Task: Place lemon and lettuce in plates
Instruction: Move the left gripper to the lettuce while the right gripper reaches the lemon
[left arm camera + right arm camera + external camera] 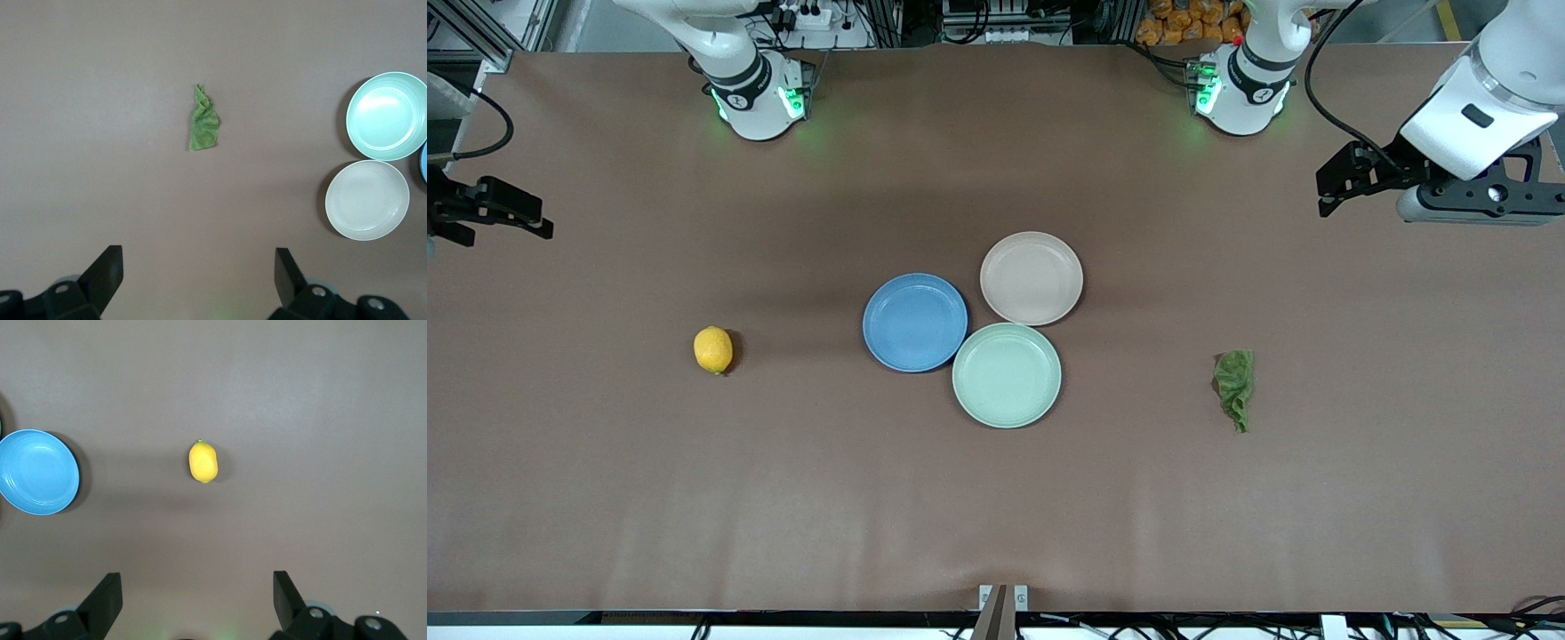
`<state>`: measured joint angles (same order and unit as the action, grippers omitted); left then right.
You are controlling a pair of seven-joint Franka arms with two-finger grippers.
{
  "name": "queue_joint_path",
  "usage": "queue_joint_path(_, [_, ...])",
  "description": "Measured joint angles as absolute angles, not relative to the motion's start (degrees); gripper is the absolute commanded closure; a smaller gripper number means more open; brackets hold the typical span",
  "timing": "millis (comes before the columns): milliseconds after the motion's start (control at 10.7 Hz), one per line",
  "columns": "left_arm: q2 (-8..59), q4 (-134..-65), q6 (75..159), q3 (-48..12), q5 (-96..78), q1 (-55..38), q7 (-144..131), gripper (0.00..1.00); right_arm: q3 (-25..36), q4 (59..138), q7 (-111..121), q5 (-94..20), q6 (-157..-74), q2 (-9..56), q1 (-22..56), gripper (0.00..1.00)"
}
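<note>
The yellow lemon (712, 349) lies on the brown table toward the right arm's end; it also shows in the right wrist view (203, 461). The dark green lettuce (1235, 376) lies toward the left arm's end and shows in the left wrist view (203, 124). The blue plate (915, 321) and the beige-pink plate (1032, 277) sit empty at the table's middle, close together. My left gripper (1329, 188) hangs open and empty over bare table at its end (198, 275). My right gripper (529, 218) hangs open and empty over its end (197, 597).
An empty mint-green plate (1007, 374) sits against the blue and beige-pink plates, nearer to the front camera; it also shows in the left wrist view (387, 115). The arm bases stand along the table's edge farthest from the front camera.
</note>
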<state>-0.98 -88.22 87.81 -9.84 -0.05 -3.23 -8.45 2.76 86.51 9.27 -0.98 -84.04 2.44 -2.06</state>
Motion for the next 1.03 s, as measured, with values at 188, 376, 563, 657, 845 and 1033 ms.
queue_joint_path(188, [-0.3, -88.2, 87.8, -9.8, 0.0, -3.2, -8.4, 0.0, 2.8, 86.5, 9.3, -1.0, -84.0, 2.4, -2.2, 0.0])
queue_joint_path(376, [0.7, -88.3, 87.8, -9.8, 0.0, -3.0, -8.4, 0.0, 2.8, 86.5, 9.3, -1.0, -84.0, 2.5, -2.2, 0.0])
queue_joint_path(563, [2.6, -88.4, 87.8, -9.7, 0.0, -3.0, -8.4, 0.0, 2.8, 86.6, 9.3, -1.0, -84.0, 2.5, -2.2, 0.0])
queue_joint_path(657, [4.2, -88.4, 87.8, -9.7, 0.0, -3.0, -8.4, 0.0, 2.8, 86.6, 9.3, -1.0, -84.0, 2.5, -2.2, 0.0])
queue_joint_path(845, [8.1, -88.4, 89.9, -9.7, 0.0, -3.1, -8.4, 0.0, 2.8, 86.6, 9.3, -1.0, -84.0, 2.6, -2.2, 0.0])
queue_joint_path(1033, [12.0, -88.4, 90.9, -9.7, 0.0, -3.1, -8.3, 0.0, 2.8, 86.7, 9.3, -1.0, -84.1, 2.7, -2.2, 0.0])
